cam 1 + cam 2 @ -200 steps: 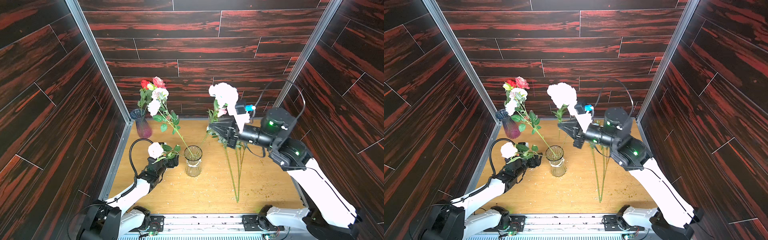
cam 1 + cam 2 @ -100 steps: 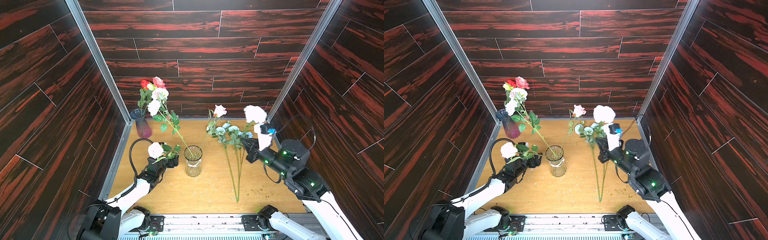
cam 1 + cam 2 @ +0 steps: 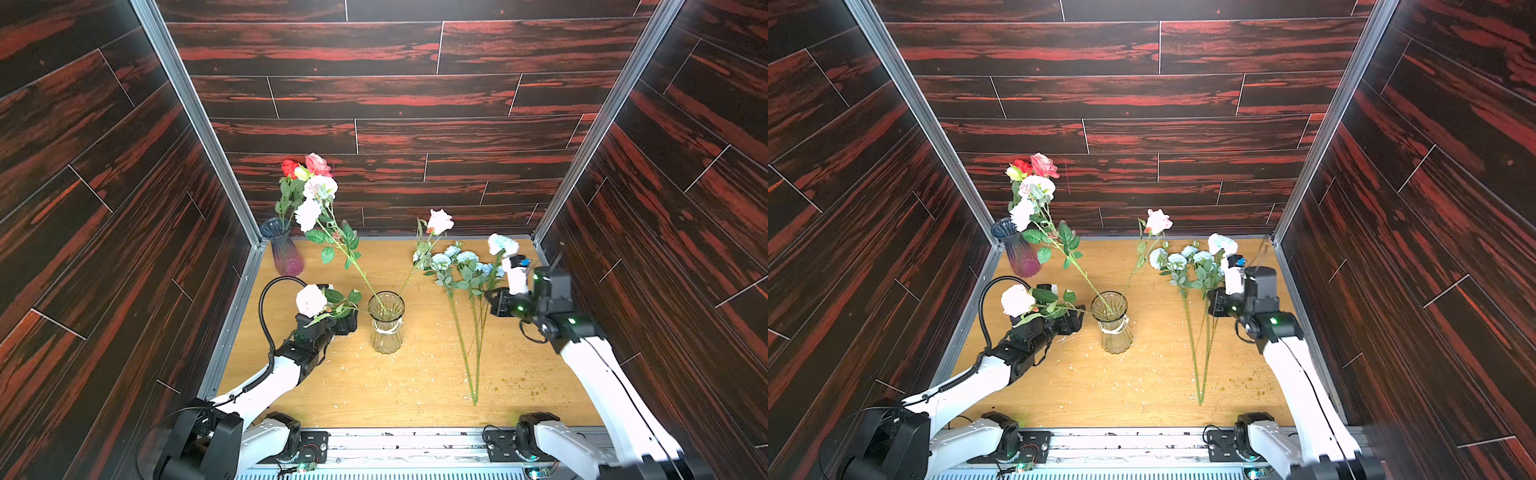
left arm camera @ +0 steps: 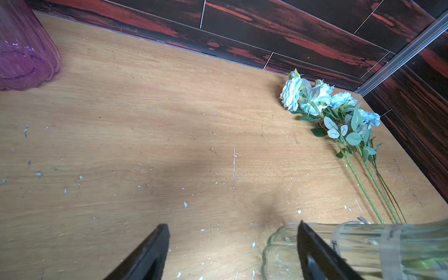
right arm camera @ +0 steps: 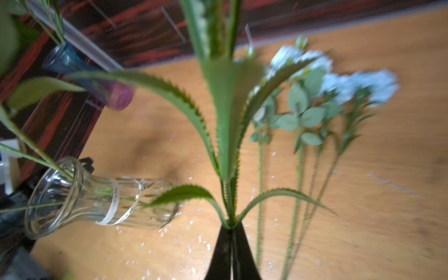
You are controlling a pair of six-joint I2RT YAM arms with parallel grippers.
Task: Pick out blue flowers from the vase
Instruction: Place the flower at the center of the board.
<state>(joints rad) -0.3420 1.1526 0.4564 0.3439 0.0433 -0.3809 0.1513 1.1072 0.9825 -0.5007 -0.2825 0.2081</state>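
Right gripper point(image 5: 230, 229) jaws pinch one blue flower point(image 3: 500, 244); other blue flowers point(image 3: 457, 259) lie on the tabletop point(image 3: 407, 386) at 3 o'clock of the glass vase point(image 3: 386, 328); left gripper point(image 4: 232, 224) jaws spread.

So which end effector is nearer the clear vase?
Left. The left end effector stands open right beside the clear vase; the right end effector is well away from it, by the blue flowers lying flat, shut on a flower stem.
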